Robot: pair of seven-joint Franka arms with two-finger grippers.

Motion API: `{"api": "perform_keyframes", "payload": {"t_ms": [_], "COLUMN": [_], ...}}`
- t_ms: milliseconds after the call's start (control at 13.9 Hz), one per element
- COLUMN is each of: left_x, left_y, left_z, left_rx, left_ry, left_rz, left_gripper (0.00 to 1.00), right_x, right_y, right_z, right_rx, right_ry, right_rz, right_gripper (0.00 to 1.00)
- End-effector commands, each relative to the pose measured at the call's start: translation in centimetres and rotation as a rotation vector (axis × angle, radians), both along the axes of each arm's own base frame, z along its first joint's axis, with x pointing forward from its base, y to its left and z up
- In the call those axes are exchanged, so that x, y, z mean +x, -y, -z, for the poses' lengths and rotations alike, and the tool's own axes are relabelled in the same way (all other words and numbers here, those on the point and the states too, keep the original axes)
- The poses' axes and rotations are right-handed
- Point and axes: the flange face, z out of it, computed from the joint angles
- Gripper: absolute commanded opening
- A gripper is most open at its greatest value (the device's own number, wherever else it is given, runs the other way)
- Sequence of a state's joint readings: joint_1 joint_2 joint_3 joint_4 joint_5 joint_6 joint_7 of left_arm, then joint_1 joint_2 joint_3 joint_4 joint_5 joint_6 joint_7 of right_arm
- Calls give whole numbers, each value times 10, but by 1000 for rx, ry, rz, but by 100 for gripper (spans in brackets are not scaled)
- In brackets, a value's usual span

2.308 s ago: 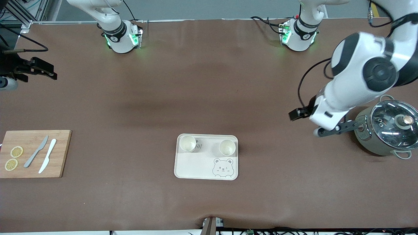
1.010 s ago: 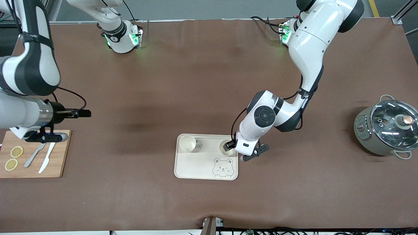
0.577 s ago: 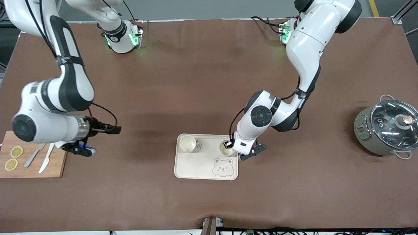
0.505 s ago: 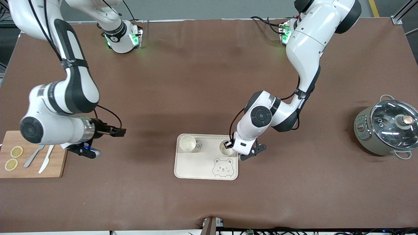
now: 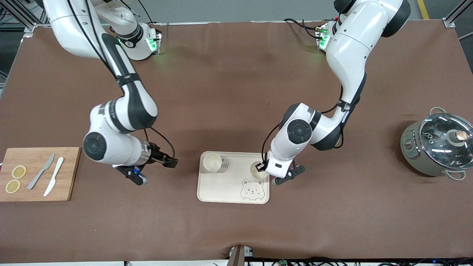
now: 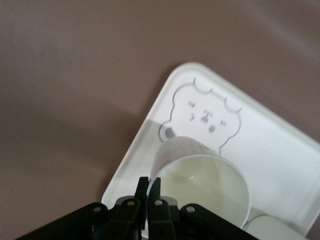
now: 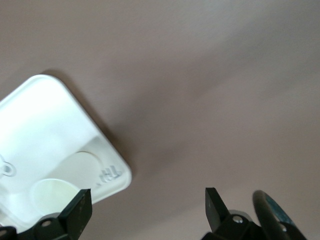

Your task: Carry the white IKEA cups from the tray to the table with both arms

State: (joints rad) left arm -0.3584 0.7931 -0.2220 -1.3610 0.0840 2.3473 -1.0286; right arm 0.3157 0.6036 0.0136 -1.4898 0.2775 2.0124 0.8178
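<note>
You see the left gripper (image 5: 261, 167) cover part of one cup (image 5: 255, 170). At the table's 3 o'clock edge, the pot (image 5: 436, 147) is cut off.

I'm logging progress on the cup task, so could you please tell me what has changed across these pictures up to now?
The left hand came from beside the lidded grey pot to the cream bear-print tray and shut on the rim of a small white cup. The right hand swept in from the table edge, over the wooden cutting board, toward the other small white cup, open. The free cup, tray, board and pot stayed put.

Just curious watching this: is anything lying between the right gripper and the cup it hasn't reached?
Only bare brown table and the tray's edge lie between the open right gripper and the free cup, in the front view.
</note>
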Motion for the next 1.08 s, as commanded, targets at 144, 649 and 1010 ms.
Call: {"api": "perform_keyframes", "payload": {"t_ms": [144, 649, 1010], "left_x": [28, 42, 25], "left_y": [-78, -249, -307], "left_z": [-86, -92, -13], "left_rx": [59, 153, 159], "left_ry": [69, -70, -187], "left_rz": [-101, -216, -266], "left_gripper": [0, 0, 0], "right_x": [-6, -18, -25], "right_y": [-64, -99, -114], "right_z": [23, 53, 71], "right_rx": [0, -9, -10], "right_ry": [34, 49, 49], "right_rz": [226, 252, 256], "right_gripper": [100, 100, 94]}}
